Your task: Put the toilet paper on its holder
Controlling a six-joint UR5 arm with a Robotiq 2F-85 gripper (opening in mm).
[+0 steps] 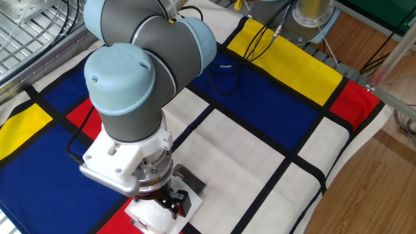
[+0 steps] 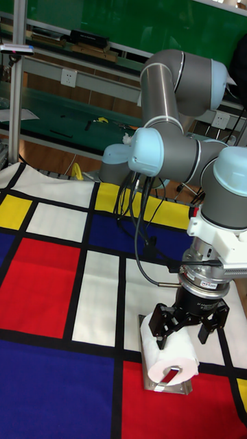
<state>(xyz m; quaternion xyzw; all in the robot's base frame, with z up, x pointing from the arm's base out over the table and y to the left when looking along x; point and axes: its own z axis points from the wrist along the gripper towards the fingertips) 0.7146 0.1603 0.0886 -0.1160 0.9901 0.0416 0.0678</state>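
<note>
The tall fixed view shows the toilet paper nearest the camera, a white roll standing on the holder, whose shiny metal plate pokes out below and to the left of the roll on a red panel of the cloth. A curl of metal or paper shows at the roll's near face, too small to tell which. Directly above the roll hangs the gripper, its black fingers spread wide to either side of the roll's top; the left one lies against or just beside the paper, the right one just beside it, and real contact cannot be told. The jaws stand well apart, clamped on nothing. Above them sits the white wrist block with a black cable looping down its left side, and beyond that the grey and pale-blue joints of the arm rise toward the far side of the table. In the fixed view the same arm fills the left half of the picture and hides most of the roll; only a white patch shows at the near edge, with the gripper and a dark corner of the holder just beside it. Farther off lie white, blue and yellow panels with black bands, a second cable trailing over the yellow strip, and a robot base at the far right.
</note>
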